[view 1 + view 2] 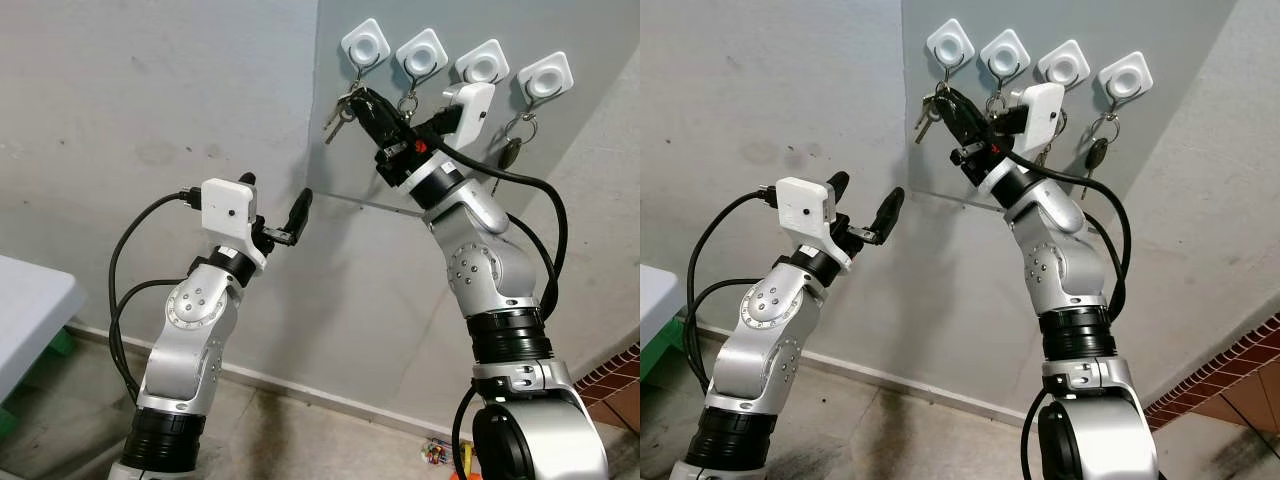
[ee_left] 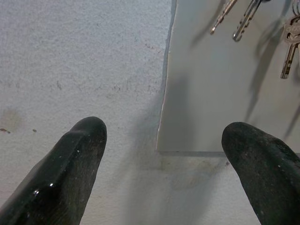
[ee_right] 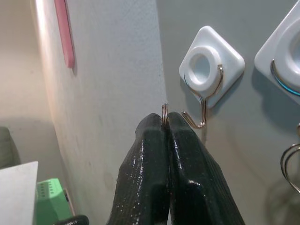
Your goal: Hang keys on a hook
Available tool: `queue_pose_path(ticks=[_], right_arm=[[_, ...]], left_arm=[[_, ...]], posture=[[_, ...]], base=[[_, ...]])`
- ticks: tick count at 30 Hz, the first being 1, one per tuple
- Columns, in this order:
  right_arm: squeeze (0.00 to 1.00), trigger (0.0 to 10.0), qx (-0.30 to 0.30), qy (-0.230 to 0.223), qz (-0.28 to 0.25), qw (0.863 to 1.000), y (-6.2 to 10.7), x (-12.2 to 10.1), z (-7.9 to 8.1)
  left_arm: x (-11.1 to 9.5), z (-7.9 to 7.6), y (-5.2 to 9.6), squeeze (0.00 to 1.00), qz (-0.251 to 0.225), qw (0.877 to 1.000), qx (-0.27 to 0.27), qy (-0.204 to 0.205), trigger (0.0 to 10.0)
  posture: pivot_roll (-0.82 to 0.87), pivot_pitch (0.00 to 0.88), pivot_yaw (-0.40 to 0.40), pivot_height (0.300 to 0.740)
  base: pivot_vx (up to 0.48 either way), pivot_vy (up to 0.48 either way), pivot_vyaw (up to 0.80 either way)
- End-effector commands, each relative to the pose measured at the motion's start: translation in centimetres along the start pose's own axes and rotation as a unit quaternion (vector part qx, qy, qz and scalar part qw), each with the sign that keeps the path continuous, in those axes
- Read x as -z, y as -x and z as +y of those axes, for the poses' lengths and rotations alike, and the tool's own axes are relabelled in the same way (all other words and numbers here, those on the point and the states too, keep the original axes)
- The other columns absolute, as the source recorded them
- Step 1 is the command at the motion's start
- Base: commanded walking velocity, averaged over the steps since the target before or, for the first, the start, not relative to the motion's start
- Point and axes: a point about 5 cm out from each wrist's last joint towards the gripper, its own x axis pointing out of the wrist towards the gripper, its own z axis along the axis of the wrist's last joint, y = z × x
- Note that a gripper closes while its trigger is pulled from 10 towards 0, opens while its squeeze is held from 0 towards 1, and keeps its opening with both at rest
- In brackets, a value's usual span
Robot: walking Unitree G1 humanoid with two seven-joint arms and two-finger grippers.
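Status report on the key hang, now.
Right gripper shut on key ring, just short of the leftmost hook; keys dangling below. Left gripper open, idle off the wall. Nothing in the way.

- No readable text, label, brand, number or sign can be made out anywhere: not on the wall, the hooks, the keys or the robot's arms.

A grey plaster wall (image 1: 150,110) carries a smoother grey panel (image 1: 330,290). Below runs a pale skirting (image 1: 890,378) over concrete floor (image 1: 290,440) (red tiles (image 1: 615,375) far right). A white table (image 1: 30,310) stands left.
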Motion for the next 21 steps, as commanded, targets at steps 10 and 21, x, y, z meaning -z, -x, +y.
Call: queue_pose_path(ticks=[10, 21], right_arm=[[0.00, 10.0, 0.002, -0.029, -0.015, 0.999, -1.06, -0.93, -0.01], [0.00, 10.0, 0.021, -0.089, -0.011, 0.996, -0.93, -0.22, -0.43]], left_arm=[[-0.52, -0.26, -0.06, 0.00, -0.006, 1.000, 0.004, 0.000, 10.0], [-0.63, -0.09, -0.01, 0.00, -0.006, 1.000, -0.002, 0.002, 10.0]], posture=[[0.02, 0.068, -0.061, 0.740], [0.03, 0.076, -0.060, 0.740]], base=[[0.000, 0.000, 0.00], [0.000, 0.000, 0.00]])
